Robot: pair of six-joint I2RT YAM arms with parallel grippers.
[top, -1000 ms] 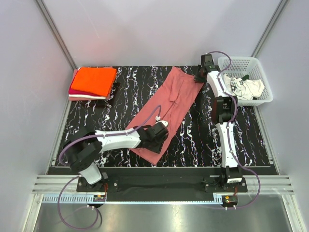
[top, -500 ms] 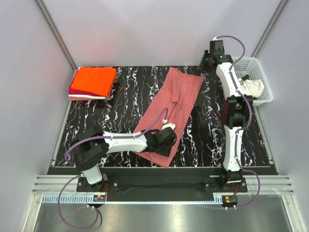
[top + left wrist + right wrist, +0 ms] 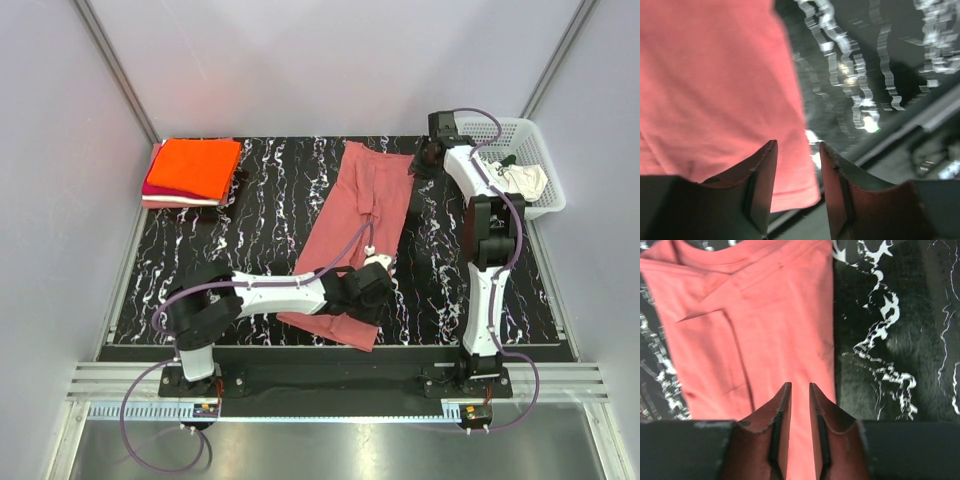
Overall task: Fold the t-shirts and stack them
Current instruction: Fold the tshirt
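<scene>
Left gripper [image 3: 797,149]: at the near end of the rose tee [image 3: 360,215], jaws opening just above the tee's hem, not pinching it. Rose tee: lies on the table [image 3: 270,220] as a long narrow strip, running from that hem away to its collar, sides seemingly turned in already. Right gripper [image 3: 797,386]: by the tee's far right corner, just above the cloth, jaws nearly together, nothing seen pinched. Stack: well off the tee's far left, an orange tee [image 3: 198,165] flat on top, a magenta tee [image 3: 152,187] showing as an edge beneath. Basket [image 3: 541,150]: beyond the tee's far right, one crumpled white tee [image 3: 520,182] inside. Progress, as judged: stacked tees finished; rose tee part-folded, crosswise folds and stacking outstanding; white tee not started.
</scene>
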